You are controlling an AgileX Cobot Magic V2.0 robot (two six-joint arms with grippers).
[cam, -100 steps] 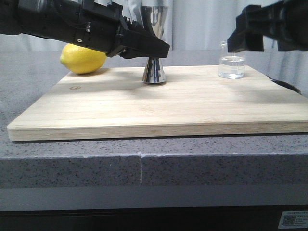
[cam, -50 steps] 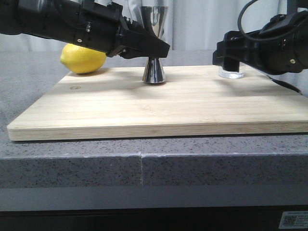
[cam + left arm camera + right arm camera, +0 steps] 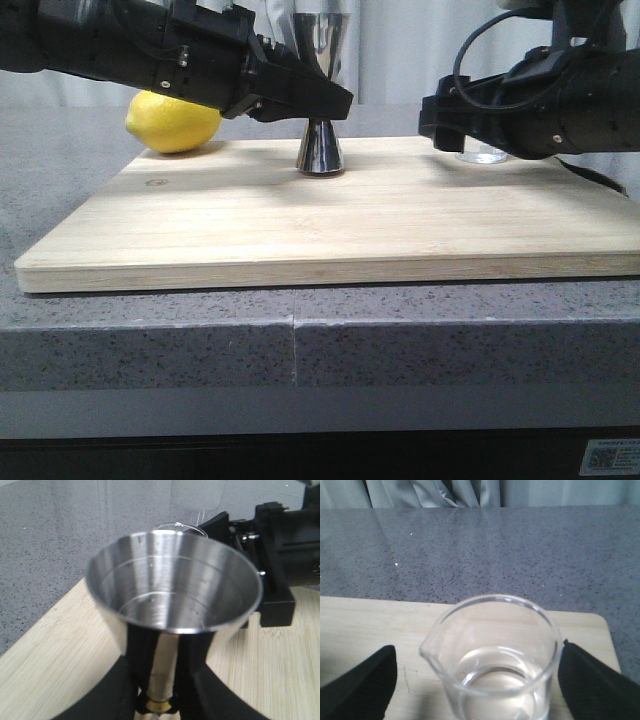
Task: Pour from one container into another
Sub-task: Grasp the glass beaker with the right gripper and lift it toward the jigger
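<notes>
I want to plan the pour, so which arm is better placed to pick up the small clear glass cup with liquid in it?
The right. The right gripper is open with the small clear glass cup between its fingers, on the wooden board. The left gripper is shut on the polished steel jigger, steadying it.

We see a mirror-bright silver jigger [image 3: 320, 148] with a thin gold band at its waist, and a clear, colourless glass cup [image 3: 492, 655] holding clear liquid. A bright yellow lemon [image 3: 172, 122] sits on a pale, straight-grained wooden board [image 3: 330, 215]. The counter [image 3: 150, 350] is grey, speckled with dark flecks, and both arms are matte black.
</notes>
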